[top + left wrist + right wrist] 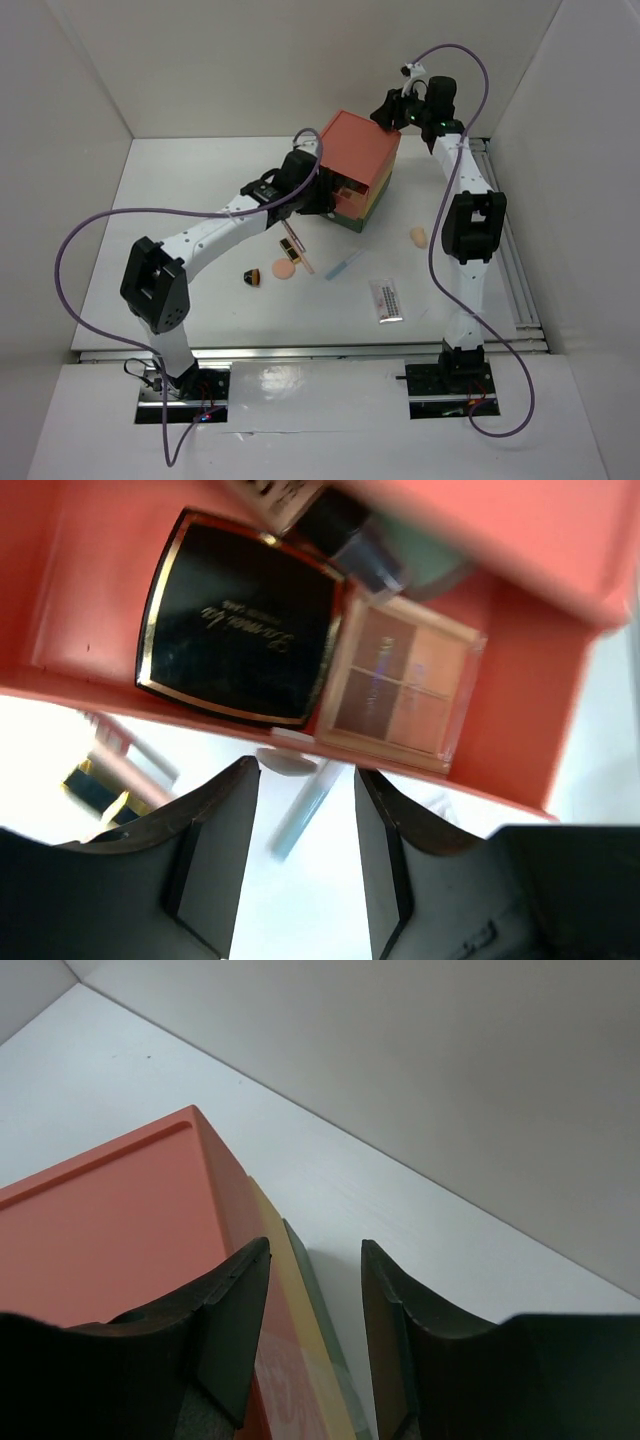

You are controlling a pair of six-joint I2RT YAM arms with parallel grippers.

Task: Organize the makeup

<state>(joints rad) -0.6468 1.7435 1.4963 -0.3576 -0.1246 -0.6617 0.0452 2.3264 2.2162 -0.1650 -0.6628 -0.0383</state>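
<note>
The coral top drawer [520, 680] of the drawer box [355, 150] stands pulled out. It holds a black square compact [240, 620], a four-pan palette [400, 685] and a dark-capped tube [340, 530]. My left gripper [305, 770] hangs open and empty just in front of that drawer [322, 200]. On the table lie a blue stick [345, 265], a black lipstick tube [290, 245], a round beige compact [284, 270], a peach sponge [418, 237] and a clear lash pack [386, 298]. My right gripper [315, 1245] is open over the box's back right corner [388, 112].
A small black, yellow and red item [253, 276] lies left of the round compact. White walls close in the table on the left, back and right. A metal rail [520, 290] runs along the right side. Purple cables loop from both arms.
</note>
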